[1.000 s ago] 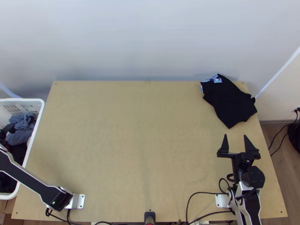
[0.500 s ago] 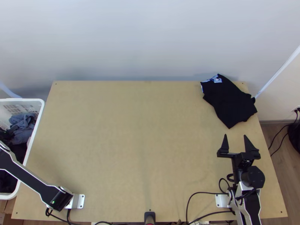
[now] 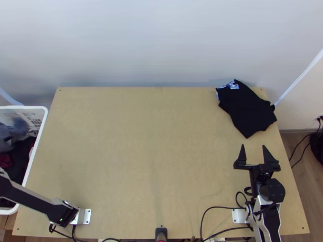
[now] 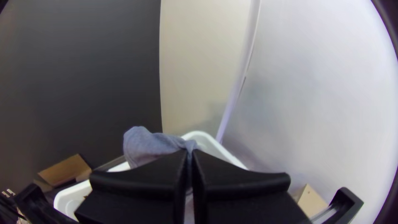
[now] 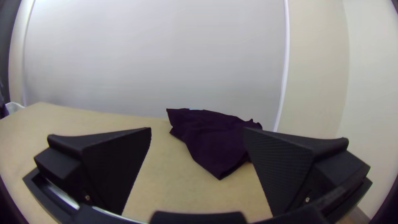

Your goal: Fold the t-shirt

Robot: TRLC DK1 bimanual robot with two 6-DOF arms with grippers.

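A grey-blue cloth (image 3: 17, 130), blurred, is at the basket near the top view's left edge. In the left wrist view my left gripper (image 4: 190, 152) is shut on a bunched part of this cloth (image 4: 151, 145); its overall shape cannot be told. My right gripper (image 3: 253, 150) stands open over the table's right part, nothing between its fingers. Beyond it, at the far right corner, a black garment (image 3: 247, 109) lies loosely folded, with a blue-white patch. In the right wrist view the right gripper (image 5: 197, 129) has the dark garment (image 5: 207, 137) farther off, apart from its fingers.
The white basket (image 3: 37, 145) stands against the table's left side, with dark and red cloths (image 3: 6, 160) inside. A wall rises behind the table (image 3: 153, 141). Black cables (image 3: 214, 207) lie by the right arm's base.
The left arm's visible link has swung lower in the top view. The grey-blue cloth has shifted and risen from its earlier place, uncovering red cloth. The right arm and black garment have not moved.
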